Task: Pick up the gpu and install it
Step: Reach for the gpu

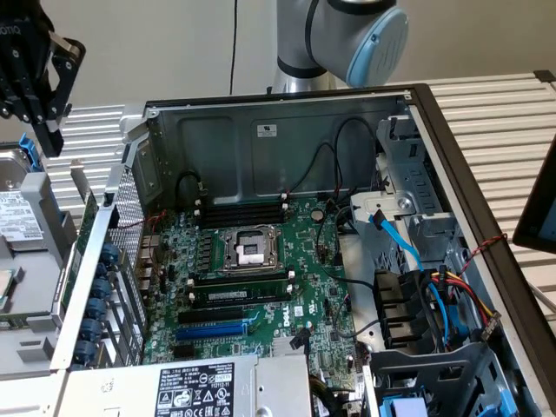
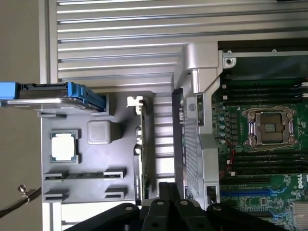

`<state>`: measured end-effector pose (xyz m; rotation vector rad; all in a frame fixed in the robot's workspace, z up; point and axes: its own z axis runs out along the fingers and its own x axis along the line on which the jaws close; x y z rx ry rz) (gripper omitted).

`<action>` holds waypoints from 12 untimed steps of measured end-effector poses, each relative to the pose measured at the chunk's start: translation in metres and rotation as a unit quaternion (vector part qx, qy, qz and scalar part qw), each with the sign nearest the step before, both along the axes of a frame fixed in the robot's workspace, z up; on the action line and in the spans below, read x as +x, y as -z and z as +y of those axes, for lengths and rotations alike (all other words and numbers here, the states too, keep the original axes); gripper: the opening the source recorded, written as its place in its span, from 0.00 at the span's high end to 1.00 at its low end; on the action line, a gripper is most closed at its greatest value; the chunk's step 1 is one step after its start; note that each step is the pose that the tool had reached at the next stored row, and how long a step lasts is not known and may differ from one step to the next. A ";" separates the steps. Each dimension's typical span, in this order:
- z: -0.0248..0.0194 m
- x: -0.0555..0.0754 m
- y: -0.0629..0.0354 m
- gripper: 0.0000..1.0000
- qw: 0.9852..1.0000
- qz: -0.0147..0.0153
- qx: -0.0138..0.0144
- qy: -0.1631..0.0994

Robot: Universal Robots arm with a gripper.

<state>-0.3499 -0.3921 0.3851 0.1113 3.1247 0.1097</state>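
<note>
**A:** Where is the gripper at this moment?

**B:** The black two-fingered gripper [image 1: 49, 130] hangs high at the exterior view's left. It is outside the open black and silver computer case [image 1: 217, 148], over the grey slatted metal desk [image 1: 504, 113]. In the wrist view its fingers [image 2: 161, 202] are pressed together with nothing between them.

**A:** And the gpu?

**B:** The thin green gpu card [image 2: 140, 159], with its silver metal end bracket, stands on edge outside the case. It is just beside the case's perforated silver wall [image 2: 192, 139], at the edge of a flat grey parts tray [image 2: 86, 159]. The gripper is above the gpu card and clear of it, not touching.

**A:** What else sits on that tray?

**B:** A square silver processor chip [image 2: 64, 146] and a plain grey square block [image 2: 101, 131], side by side. Next to them is a hard drive in a blue plastic caddy [image 2: 57, 94].

**A:** And inside the case?

**B:** The large green motherboard [image 1: 261, 287] lies flat on the case floor. Near its middle is an open metal-framed processor socket [image 1: 248, 248], and closer to the camera runs a long blue expansion slot [image 1: 213, 330]. The gpu card is not seated in the board.
</note>
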 end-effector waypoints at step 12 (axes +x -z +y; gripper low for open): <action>0.0008 -0.018 0.0000 0.89 1.000 0.003 -0.001 -0.001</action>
